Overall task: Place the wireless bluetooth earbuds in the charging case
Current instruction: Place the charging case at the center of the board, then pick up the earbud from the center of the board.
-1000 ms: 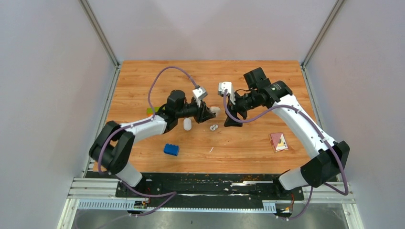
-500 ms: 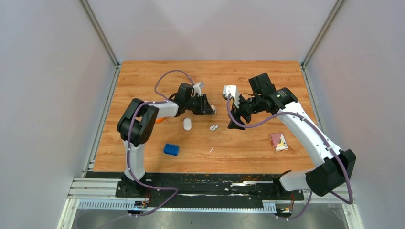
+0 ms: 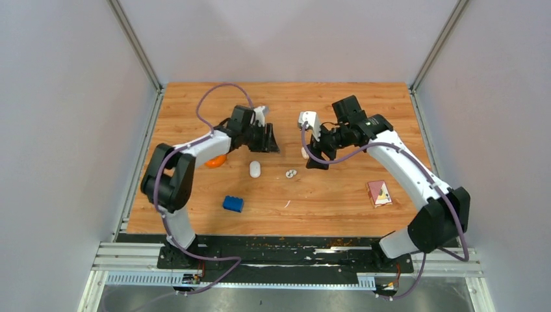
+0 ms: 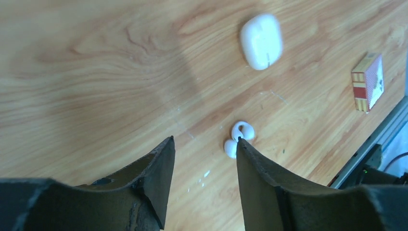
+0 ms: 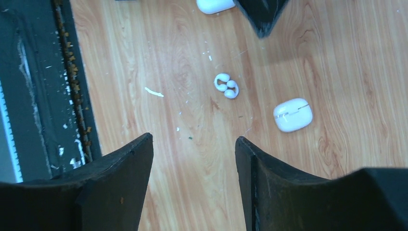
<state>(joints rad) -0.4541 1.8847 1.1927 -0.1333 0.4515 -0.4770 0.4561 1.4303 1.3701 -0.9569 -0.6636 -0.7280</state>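
Two small white earbuds (image 3: 291, 173) lie touching each other on the wooden table, also seen as earbuds (image 4: 239, 137) and earbuds (image 5: 226, 86). The white charging case (image 3: 303, 153), closed with a seam showing, lies just beyond them, seen as the case (image 4: 261, 41) and the case (image 5: 293, 114). My left gripper (image 3: 271, 142) is open and empty; in its wrist view the gripper (image 4: 205, 139) hangs above bare wood with its right fingertip over the earbuds. My right gripper (image 3: 316, 159) is open and empty right of the case, over bare wood (image 5: 193, 137).
A second white oval pod (image 3: 255, 169) lies left of the earbuds. A blue brick (image 3: 233, 203) sits near the front, a red-and-white box (image 3: 379, 193) at the right, an orange thing (image 3: 215, 160) under my left arm. The black rail (image 5: 38, 96) runs along the near edge.
My left gripper, shut on the white case a second ago, has opened, let it go on the table beside my right gripper and drawn back to the left.
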